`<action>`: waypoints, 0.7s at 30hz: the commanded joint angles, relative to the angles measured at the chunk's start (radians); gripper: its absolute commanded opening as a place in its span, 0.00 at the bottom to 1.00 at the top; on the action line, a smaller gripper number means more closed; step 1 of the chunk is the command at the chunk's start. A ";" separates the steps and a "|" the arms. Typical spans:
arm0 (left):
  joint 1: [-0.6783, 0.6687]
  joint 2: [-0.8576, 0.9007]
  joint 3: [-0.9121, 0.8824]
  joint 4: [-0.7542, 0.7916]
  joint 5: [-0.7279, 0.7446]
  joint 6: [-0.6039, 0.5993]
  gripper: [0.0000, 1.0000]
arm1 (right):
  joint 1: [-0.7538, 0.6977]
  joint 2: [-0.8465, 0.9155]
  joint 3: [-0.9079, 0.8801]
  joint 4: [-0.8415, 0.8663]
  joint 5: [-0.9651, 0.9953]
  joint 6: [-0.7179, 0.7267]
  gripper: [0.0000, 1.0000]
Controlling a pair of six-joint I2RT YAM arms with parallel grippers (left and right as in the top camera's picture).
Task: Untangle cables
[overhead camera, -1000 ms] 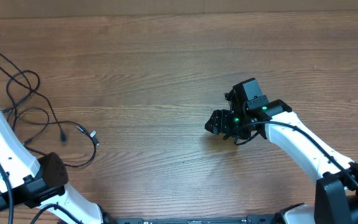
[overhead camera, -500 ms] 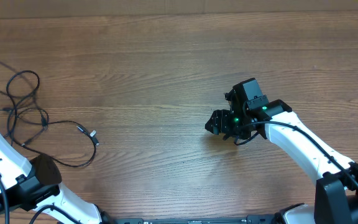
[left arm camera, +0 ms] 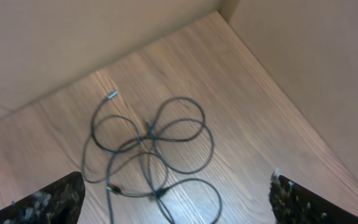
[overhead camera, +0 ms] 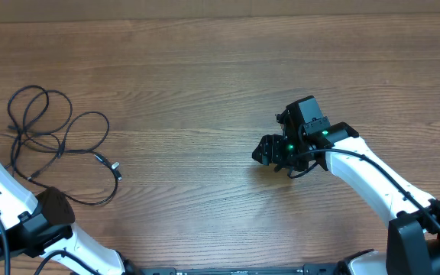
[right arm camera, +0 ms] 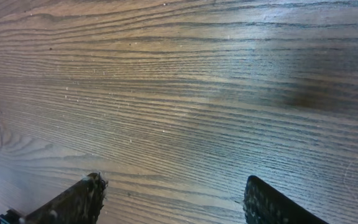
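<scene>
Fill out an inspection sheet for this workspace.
Surface: wood-grain table.
Job's things: cables in loose overlapping loops at the left, lying on the table; silvery plug tip lies free.
Clutter: nothing seen.
Grippers: left gripper open above the cables, holding nothing; right gripper open and empty.
Cables: arm wiring runs along the right arm, apart from the loops.
Surroundings: plain beige walls at the table's edge.

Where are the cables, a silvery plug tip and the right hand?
cables [left arm camera: 149, 130], left wrist view, on the knot where the loops cross.
silvery plug tip [left arm camera: 112, 95], left wrist view, on its metal end.
right hand [overhead camera: 261, 151], overhead view, between its fingertips.
</scene>
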 commanded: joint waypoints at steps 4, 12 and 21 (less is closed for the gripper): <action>-0.033 0.009 -0.004 -0.036 0.184 -0.002 0.96 | -0.006 0.000 0.002 0.011 -0.002 0.002 0.72; -0.258 0.009 -0.004 -0.042 0.276 0.135 0.97 | -0.006 0.000 0.014 0.169 -0.175 -0.007 0.83; -0.540 0.022 -0.005 -0.170 0.159 0.195 1.00 | -0.125 0.000 0.239 -0.154 0.046 -0.121 0.94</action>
